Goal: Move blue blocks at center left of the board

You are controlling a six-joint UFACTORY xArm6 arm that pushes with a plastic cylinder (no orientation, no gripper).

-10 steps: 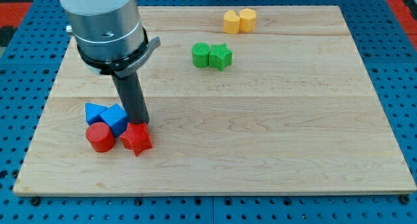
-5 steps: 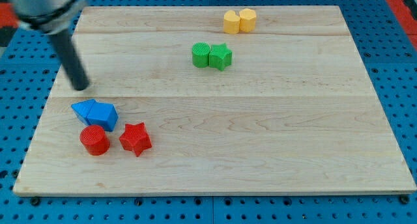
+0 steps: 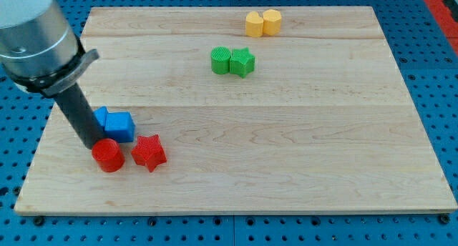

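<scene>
Two blue blocks lie at the view's left of the wooden board (image 3: 300, 131), touching each other: a blue cube-like block (image 3: 119, 126) and, on its left, a second blue block (image 3: 101, 117) whose shape cannot be made out, being partly hidden by the rod.

One dark rod (image 3: 79, 117) descends from the grey arm housing (image 3: 32, 31) at the view's upper left. My tip (image 3: 93, 145) rests on the board just left of the blue cube-like block, below the hidden blue block and against the upper left edge of the red cylinder (image 3: 108, 155). The rod carries no jaws, so nothing is gripped; whether the tip actually touches the blue blocks cannot be told.

One red cylinder sits directly below the blue cube-like block, close to it. One red star (image 3: 149, 152) lies below and to the right of that cube, just beside the cylinder.

Two green blocks, a green cylinder (image 3: 220, 60) and a green star (image 3: 242, 61), touch one another well above and to the right of the blue cube.

Two yellow blocks (image 3: 262, 22) touch at the board's top edge, farthest from the blue cube; their shapes are unclear.
</scene>
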